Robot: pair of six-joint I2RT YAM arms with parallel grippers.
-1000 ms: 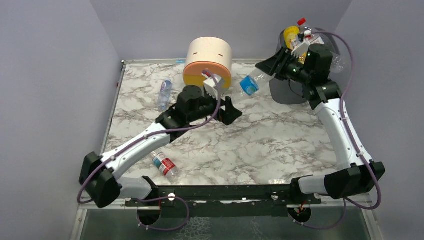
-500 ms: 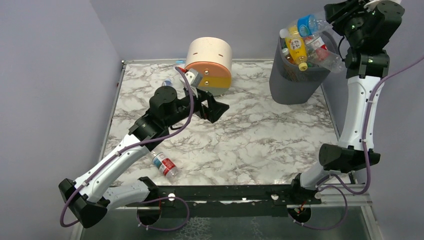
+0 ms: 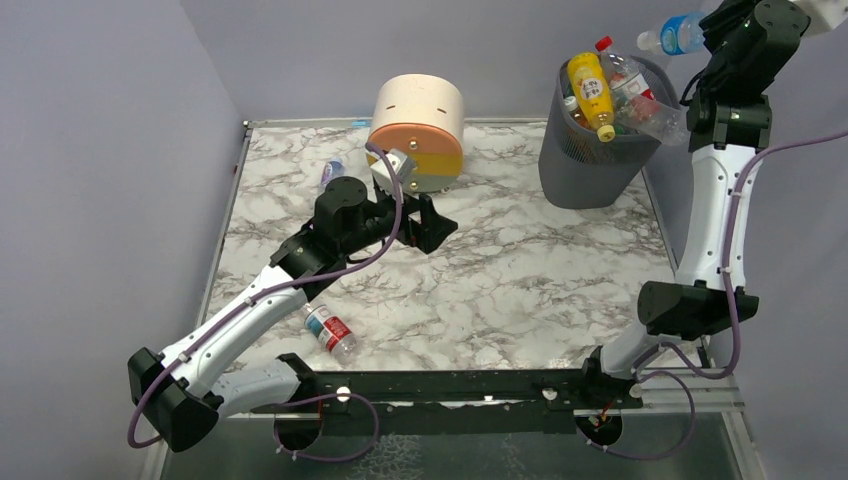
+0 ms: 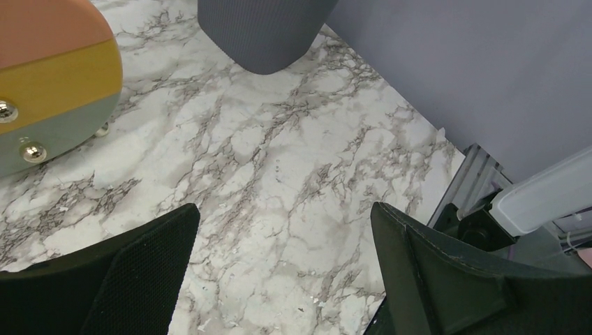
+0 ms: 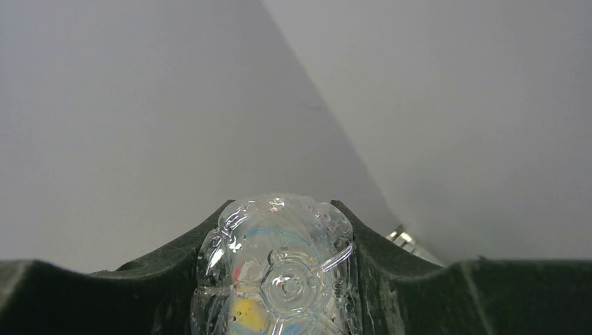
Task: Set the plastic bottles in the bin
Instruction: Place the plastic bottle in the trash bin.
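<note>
My right gripper [image 3: 716, 22] is shut on a clear bottle with a blue label [image 3: 679, 32], held high above and right of the bin [image 3: 585, 170]. In the right wrist view the bottle's base [image 5: 279, 269] sits between the fingers. The dark grey mesh bin holds a yellow bottle [image 3: 590, 88] and several clear ones [image 3: 655, 118] piled above its rim. My left gripper [image 3: 432, 226] is open and empty over the table's middle [image 4: 286, 279]. A red-labelled bottle [image 3: 330, 331] lies near the front left. Another bottle [image 3: 333, 169] lies at the back left, partly hidden by my left arm.
A round cream, orange and yellow drawer unit [image 3: 418, 128] stands at the back, just behind the left gripper; it also shows in the left wrist view [image 4: 49, 77], as does the bin's base [image 4: 262, 31]. Grey walls close in the table on three sides.
My right arm has swung the blue-labelled bottle from beside the bin up to high above its right rim. My left gripper has drawn back a little to the left, still open.
</note>
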